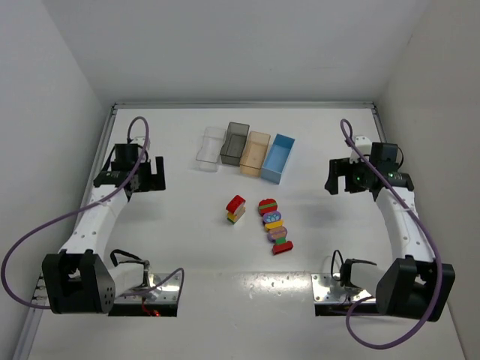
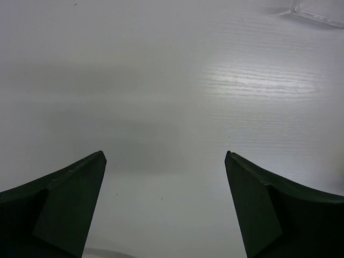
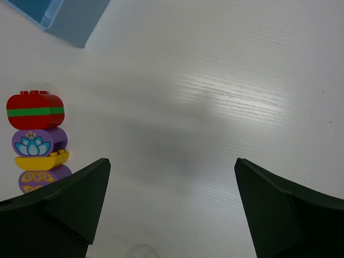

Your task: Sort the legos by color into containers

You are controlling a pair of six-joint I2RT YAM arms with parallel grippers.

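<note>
Both pairs of jaws were spread wide with nothing between them, as both wrist views showed. The left jaws sat at mid-left of the top view and the right jaws at mid-right, both off to the sides of the legos.

The long lego stack (image 1: 274, 226) lay flat on the table (image 1: 187, 255), just right of centre in the top view. Its long axis ran top to bottom of that frame, leaning slightly toward the lower right. It was clearly nearer the right jaws. In the right wrist view it sat at the left edge, outside the left-hand finger and not in the gap, so I judged those jaws needed to shift toward it and straddle it across its short side.

The small red-topped cluster (image 1: 235, 209) sat just left of the stack, apart from it and a bit nearer the left jaws. The left wrist view showed only bare table and a corner of the clear bin (image 1: 211, 148).

The four bins stood in a row at upper centre: the clear bin, the dark grey bin (image 1: 235, 144), the tan bin (image 1: 255, 153) and the blue bin (image 1: 277, 158). I saw no bricks in them.

The table was white, smooth and slightly glossy. White walls (image 1: 60, 90) closed in the sides and back, and there was open room around the legos.
</note>
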